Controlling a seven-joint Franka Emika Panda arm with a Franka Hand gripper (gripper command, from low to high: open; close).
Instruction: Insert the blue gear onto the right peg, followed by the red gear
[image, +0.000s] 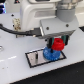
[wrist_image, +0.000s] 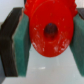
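Note:
In the exterior view my gripper is shut on the red gear and holds it just above the blue gear. The blue gear lies flat on the black-bordered white plate, on the plate's end toward the exterior view's right. The right peg sticks up through the blue gear's centre. A thin dark pin stands on the plate to the blue gear's left. In the wrist view the red gear fills the space between my two teal pads, its dark centre hole facing the camera.
The plate rests on a white table. The white arm body and dark cables hang over the back of the table. A grey bracket sits on the wrist above the gripper.

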